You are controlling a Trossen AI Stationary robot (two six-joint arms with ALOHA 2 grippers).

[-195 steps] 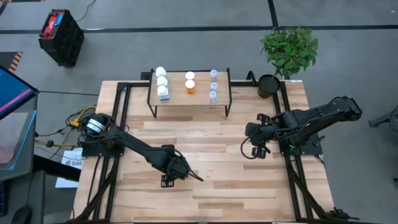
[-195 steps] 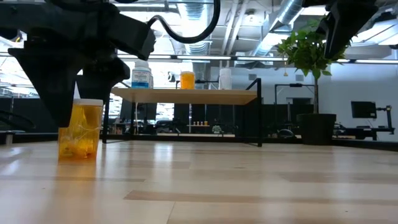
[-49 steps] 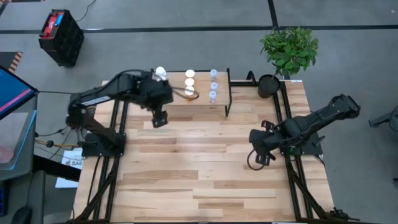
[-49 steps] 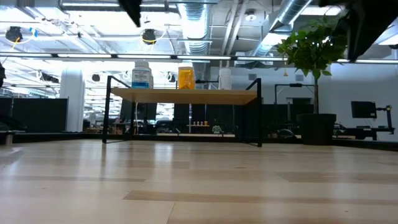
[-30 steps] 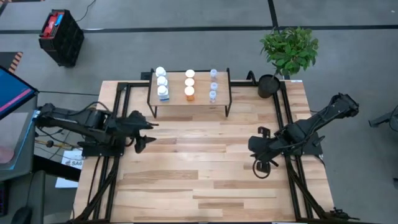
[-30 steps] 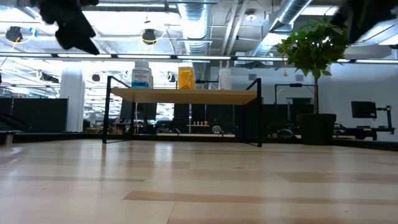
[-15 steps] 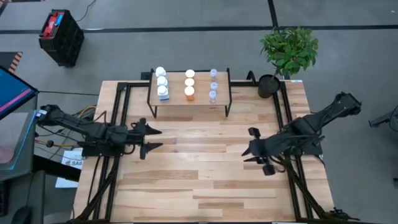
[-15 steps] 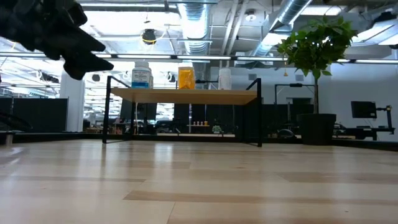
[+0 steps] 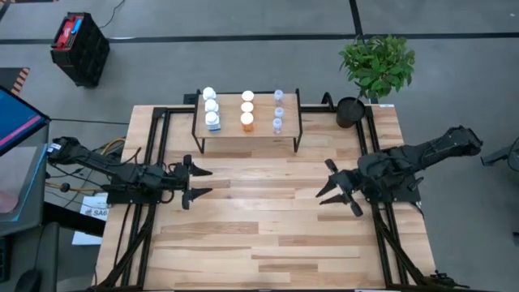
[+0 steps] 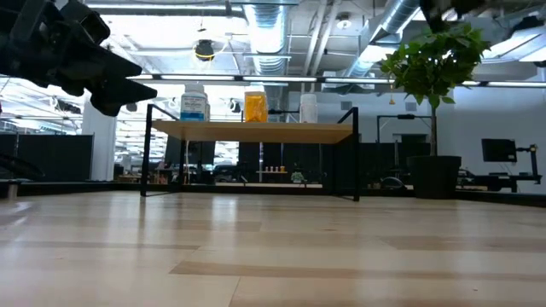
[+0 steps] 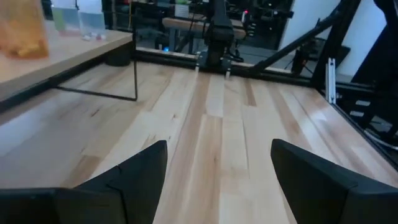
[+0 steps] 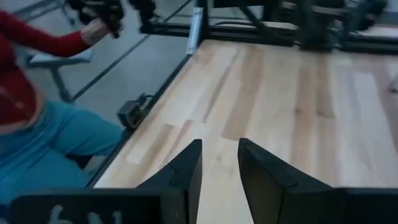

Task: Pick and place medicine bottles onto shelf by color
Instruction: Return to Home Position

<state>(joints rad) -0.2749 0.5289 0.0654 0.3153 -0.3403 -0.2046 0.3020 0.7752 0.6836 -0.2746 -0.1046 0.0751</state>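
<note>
The low black-legged light-wood shelf [image 9: 262, 123] is seen at one o'clock from the nearer, released left gripper [image 9: 203, 182]; the right gripper [image 9: 326, 183] is likewise released.

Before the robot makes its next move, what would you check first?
1. Nine medicine bottles on the shelf: ok.
2. Sorted by colour: ok; white bottles, orange bottles and clear bottles each form their own row.
3. Left arm, jaws empty: ok, open, apart from the shelf.
4. Right arm, jaws empty: ok, open.
5. Every bottle upright: ok; the high view shows all nine standing.
6. Person clear of the arms: cannot tell; close beside the table.
</note>
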